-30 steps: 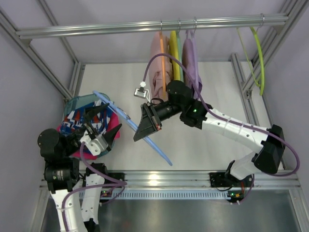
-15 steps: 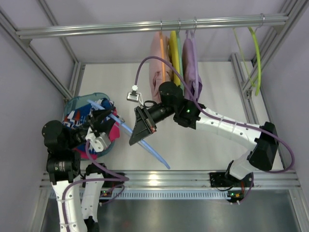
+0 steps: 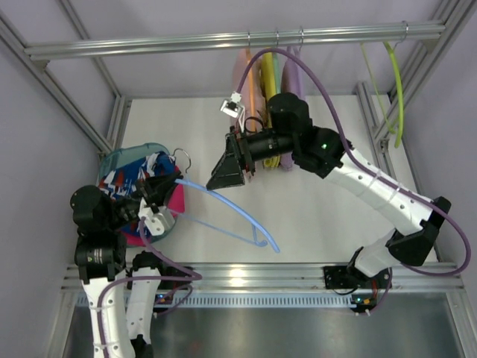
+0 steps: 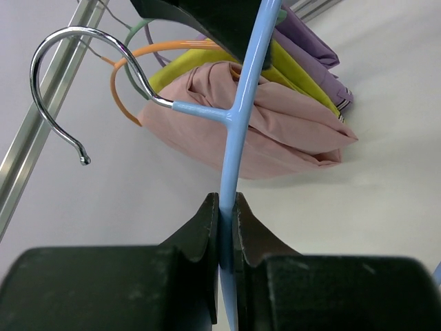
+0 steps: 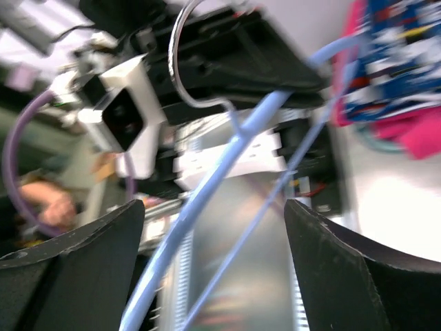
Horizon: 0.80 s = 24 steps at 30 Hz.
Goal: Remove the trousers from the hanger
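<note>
**A:** Which step are we on?

**B:** Still early, I'd say. The trousers (image 3: 119,179) lie crumpled in the teal basket (image 3: 112,158) at the left of the top view, on a magenta garment (image 3: 177,200). The hanger (image 4: 233,131) looks bare. At that size I can't rule out a fold of cloth catching its near end.

**A:** And who has the hanger?

**B:** The left gripper (image 4: 227,214). Its fingers are pinched tight on the thin blue bar just below the neck, with the metal hook (image 4: 160,102) curling off to the upper left of its wrist view. The right gripper (image 3: 226,179) sits at centre frame with its jaws spread wide and nothing in them.

**A:** What comes next?

**B:** Probably regripping the hanger with the right gripper. It's slim, smooth, slightly springy plastic, long for such a narrow grip, so it may swing. The trousers are soft printed cloth, dark blue with white and red, and would snag easily on that open hook.
</note>
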Available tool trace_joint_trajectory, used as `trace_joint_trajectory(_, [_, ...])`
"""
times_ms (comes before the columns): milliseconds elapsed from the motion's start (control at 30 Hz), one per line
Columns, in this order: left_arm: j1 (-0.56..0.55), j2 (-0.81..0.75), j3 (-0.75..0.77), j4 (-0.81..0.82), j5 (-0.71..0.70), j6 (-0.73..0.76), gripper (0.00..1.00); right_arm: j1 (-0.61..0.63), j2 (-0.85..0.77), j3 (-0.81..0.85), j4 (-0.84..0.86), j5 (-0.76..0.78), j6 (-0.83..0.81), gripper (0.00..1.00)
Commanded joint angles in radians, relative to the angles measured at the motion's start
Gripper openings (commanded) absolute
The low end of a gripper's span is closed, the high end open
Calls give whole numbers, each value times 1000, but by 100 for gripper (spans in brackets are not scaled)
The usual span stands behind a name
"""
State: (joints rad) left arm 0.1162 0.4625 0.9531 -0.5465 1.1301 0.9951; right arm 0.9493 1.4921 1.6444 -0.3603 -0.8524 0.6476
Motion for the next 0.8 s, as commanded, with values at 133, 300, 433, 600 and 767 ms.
trace_joint_trajectory(133, [3, -1, -27, 36, -23, 56, 0, -26, -49, 238, -482, 260, -453, 99])
trace_joint_trajectory(300, [3, 27, -37, 34, -104, 129, 0, -18, -67, 269, -663, 292, -560, 99])
trace_joint_trajectory(433, [3, 33, -47, 33, -124, 201, 0, 5, -79, 230, -721, 273, -583, 99])
trace_joint_trajectory(600, [3, 30, -56, 33, -124, 247, 0, 48, -55, 196, -744, 283, -586, 97])
trace_joint_trajectory(767, [3, 28, -51, 31, -136, 280, 0, 72, 3, 209, -741, 254, -546, 93])
